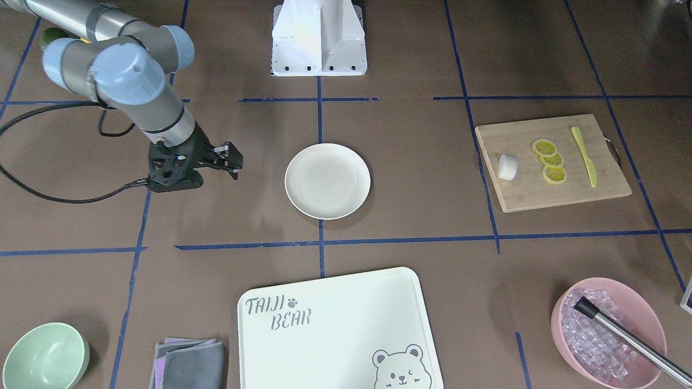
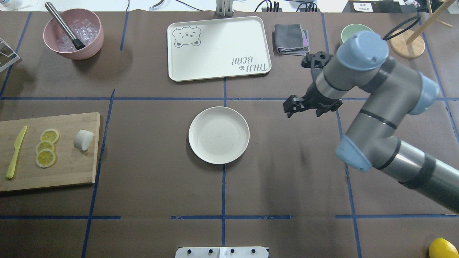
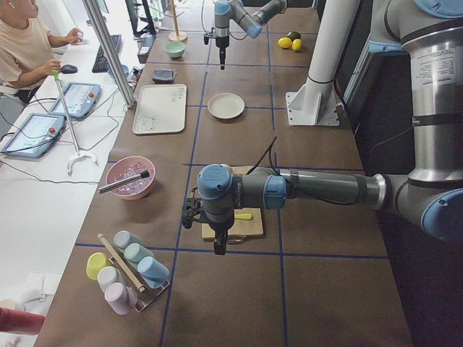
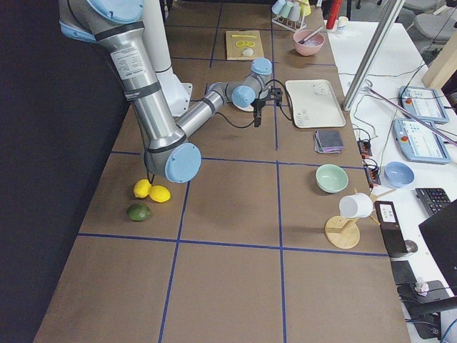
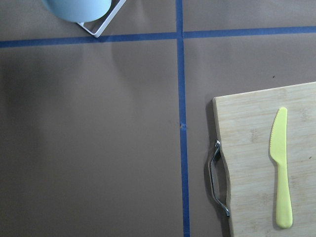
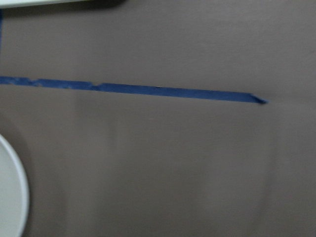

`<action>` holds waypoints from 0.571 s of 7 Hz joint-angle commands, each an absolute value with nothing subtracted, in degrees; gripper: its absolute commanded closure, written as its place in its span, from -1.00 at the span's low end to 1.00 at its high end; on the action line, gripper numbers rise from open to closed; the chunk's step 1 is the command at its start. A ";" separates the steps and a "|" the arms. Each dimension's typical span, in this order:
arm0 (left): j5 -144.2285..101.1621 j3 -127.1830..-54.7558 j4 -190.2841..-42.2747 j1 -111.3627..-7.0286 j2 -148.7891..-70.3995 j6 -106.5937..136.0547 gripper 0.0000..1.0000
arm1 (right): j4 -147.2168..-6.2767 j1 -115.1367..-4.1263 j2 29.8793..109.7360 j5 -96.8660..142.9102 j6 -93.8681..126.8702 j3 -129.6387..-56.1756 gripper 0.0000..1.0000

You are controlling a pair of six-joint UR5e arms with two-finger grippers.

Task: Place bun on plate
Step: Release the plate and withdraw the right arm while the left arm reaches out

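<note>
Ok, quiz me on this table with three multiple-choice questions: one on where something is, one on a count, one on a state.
1. Where is the bun?
A. in the pink bowl
B. on the bear tray
C. on the wooden board

2. How many lemon slices lie on that board?
A. three
B. two
C. five

3. What does the plate hold?
A. the bun
B. nothing
C. a lemon slice

Answers:
1. C, since the bun lies on the board, beside the slices.
2. A, since three slices overlap in a short row.
3. B, since the plate's whole surface shows bare in both top views.
</note>
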State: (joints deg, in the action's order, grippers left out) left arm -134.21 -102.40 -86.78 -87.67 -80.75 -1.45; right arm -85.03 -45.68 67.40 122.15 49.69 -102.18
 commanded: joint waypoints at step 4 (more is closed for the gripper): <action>-134.38 -100.90 -92.77 -87.36 -85.43 -1.14 -1.00 | -86.66 -75.09 94.70 132.80 -9.22 -104.33 -1.00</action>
State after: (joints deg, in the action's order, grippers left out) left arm -134.35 -101.19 -89.45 -87.42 -84.76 -1.13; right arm -86.55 -68.17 88.63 131.78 3.07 -104.60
